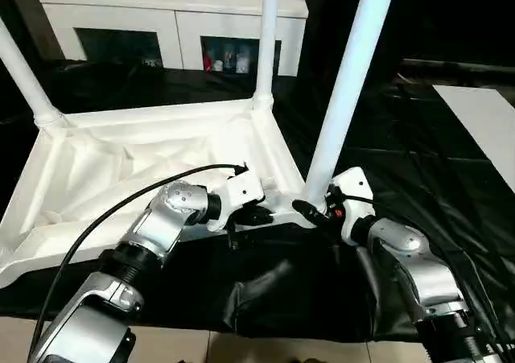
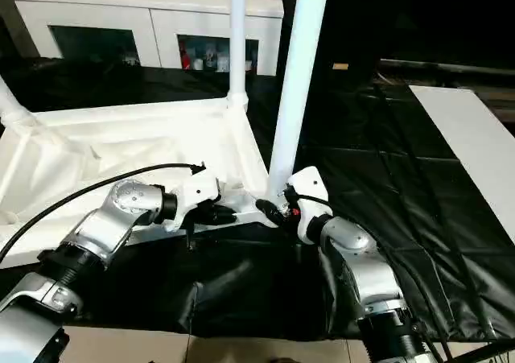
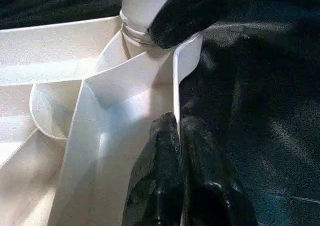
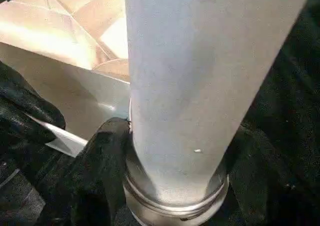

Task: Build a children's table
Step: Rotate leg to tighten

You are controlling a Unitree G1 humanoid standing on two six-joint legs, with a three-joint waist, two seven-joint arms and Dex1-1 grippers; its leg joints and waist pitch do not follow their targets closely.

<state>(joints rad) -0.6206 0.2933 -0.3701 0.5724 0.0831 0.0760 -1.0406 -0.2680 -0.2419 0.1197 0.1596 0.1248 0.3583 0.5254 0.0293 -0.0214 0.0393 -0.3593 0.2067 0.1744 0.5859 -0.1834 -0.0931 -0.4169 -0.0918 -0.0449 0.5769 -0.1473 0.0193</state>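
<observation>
White plastic dominates the left eye view: the upturned table top (image 1: 153, 166) lies left of centre on black sheeting (image 1: 451, 186), ribbed underside up. Three legs stand in its corner sockets; the nearest leg (image 1: 346, 89) rises at centre right. The left gripper (image 1: 259, 215) sits at the top's near rim. The right gripper (image 1: 310, 208) meets the leg's base. A white cabinet (image 1: 173, 17) crosses the upper frame.

In the left wrist view, black fingers (image 3: 165, 171) pinch the rim (image 3: 176, 90), closed on it.

In the right wrist view, fingers (image 4: 100, 171) sit against the leg's base (image 4: 175, 196), not clamping it.
</observation>
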